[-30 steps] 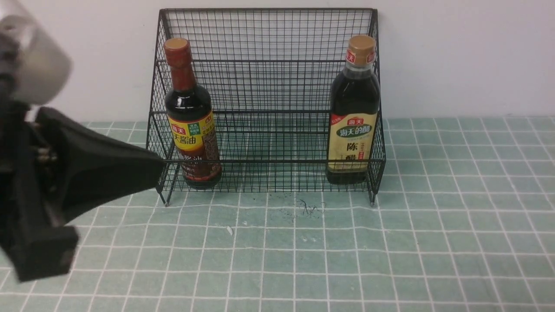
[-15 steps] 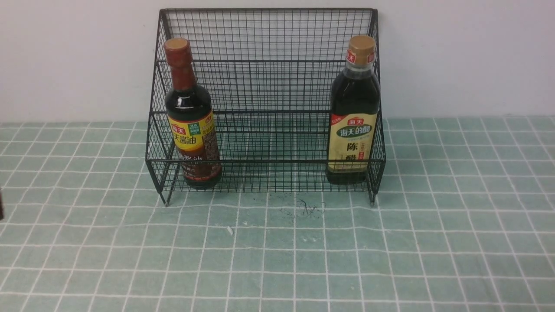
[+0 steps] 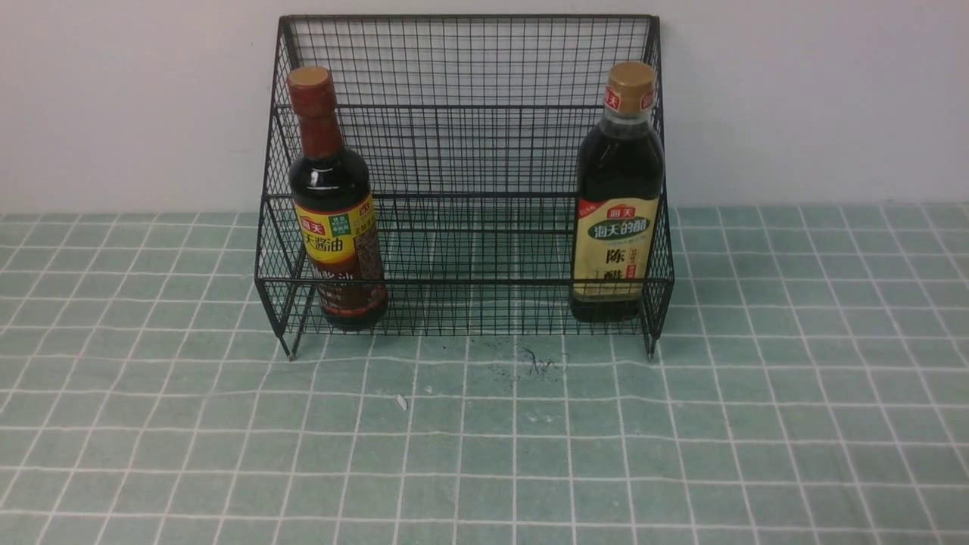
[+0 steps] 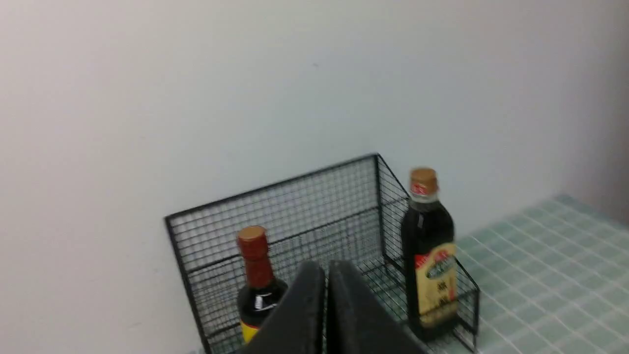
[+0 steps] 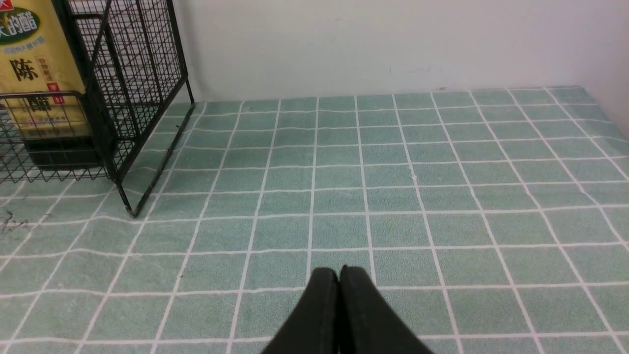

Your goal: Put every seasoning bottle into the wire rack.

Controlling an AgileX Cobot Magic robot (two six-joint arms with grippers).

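A large black wire-mesh rack (image 3: 465, 174) with stepped tiers stands at the back edge of the green tiled bench (image 3: 484, 454), against the wall. Both seasoning bottles stand upright on its lowest tier: the dark bottle with the long reddish-brown neck and yellow-and-brown label (image 3: 333, 204) at the rack's left end, the broader dark bottle with the tan cap and cream-yellow label (image 3: 617, 200) at its right end, well apart. The left gripper (image 4: 326, 275) and the right gripper (image 5: 338, 280) each have their jaws pressed together, holding nothing.

Front cam level; wrists share rack (image 3: 465, 151).
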